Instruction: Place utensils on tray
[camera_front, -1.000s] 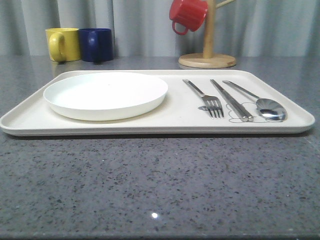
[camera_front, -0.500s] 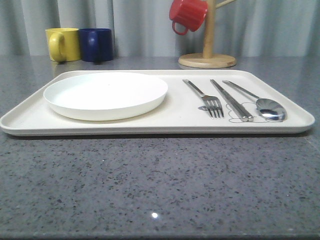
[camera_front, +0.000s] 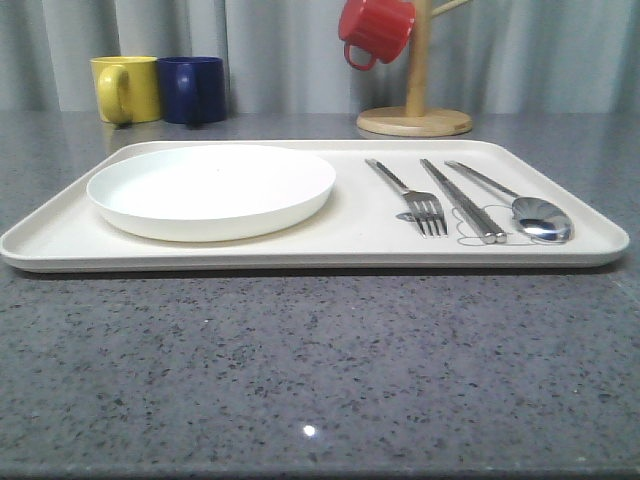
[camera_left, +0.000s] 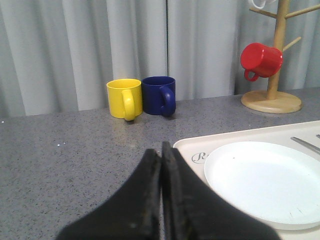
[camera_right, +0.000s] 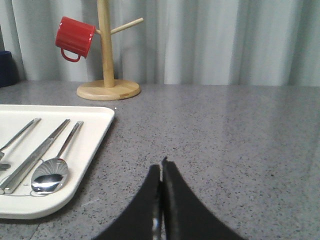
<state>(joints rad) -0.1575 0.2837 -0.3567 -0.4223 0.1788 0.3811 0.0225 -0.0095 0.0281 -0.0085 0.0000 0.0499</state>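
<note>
Fingers (camera_left: 161, 165) (camera_right: 161, 175) of both arms pressed together, empty; tray (camera_front: 350, 240) with spoon (camera_right: 49, 175) apart.

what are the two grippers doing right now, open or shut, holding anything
Left gripper: shut, fingers pressed together, holding nothing, beside the tray.
Right gripper: shut, holding nothing, above the bare countertop.
</note>
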